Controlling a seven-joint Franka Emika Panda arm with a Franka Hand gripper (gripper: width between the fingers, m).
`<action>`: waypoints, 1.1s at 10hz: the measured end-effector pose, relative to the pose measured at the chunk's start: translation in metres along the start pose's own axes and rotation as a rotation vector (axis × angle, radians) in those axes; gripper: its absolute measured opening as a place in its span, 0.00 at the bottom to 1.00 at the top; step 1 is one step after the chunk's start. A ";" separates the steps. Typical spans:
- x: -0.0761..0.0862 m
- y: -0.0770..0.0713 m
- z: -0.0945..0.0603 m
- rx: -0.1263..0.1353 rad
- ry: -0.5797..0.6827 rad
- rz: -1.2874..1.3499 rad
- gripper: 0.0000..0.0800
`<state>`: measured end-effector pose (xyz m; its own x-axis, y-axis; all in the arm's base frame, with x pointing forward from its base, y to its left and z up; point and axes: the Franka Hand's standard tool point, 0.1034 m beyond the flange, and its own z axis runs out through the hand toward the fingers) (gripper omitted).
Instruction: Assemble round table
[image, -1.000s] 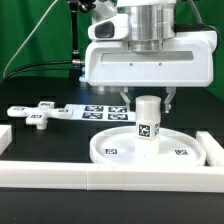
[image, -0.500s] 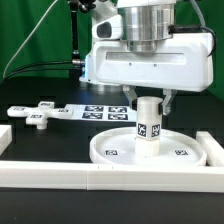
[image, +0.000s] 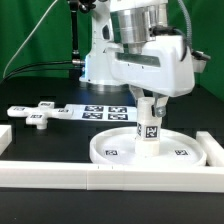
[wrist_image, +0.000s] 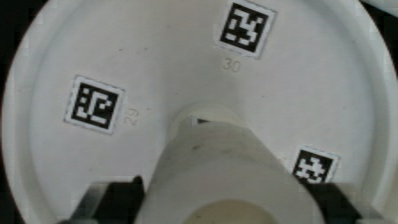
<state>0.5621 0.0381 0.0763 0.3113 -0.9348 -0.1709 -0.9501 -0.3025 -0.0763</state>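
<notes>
The large rimmed round disc lies flat on the black table near the front. The short cylindrical leg stands upright at its middle, a tag on its side. My gripper comes straight down over the leg and is shut on its upper part. In the wrist view the leg rises from the disc between my two dark fingers, with the gripper closed around it. The cross-shaped foot lies loose at the exterior view's left.
The marker board lies flat behind the disc. A long white rail runs along the front edge and another rail stands at the exterior view's right. A green curtain hangs behind.
The hand has turned about its vertical axis while gripping the leg, so its white body now sits skewed. Disc and foot have stayed in place.
</notes>
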 end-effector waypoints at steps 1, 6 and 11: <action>0.000 0.000 0.000 0.001 -0.002 0.014 0.51; -0.005 -0.004 0.001 -0.002 0.006 -0.242 0.80; -0.003 -0.004 0.001 -0.012 0.016 -0.701 0.81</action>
<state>0.5654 0.0423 0.0760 0.8506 -0.5211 -0.0704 -0.5254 -0.8371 -0.1523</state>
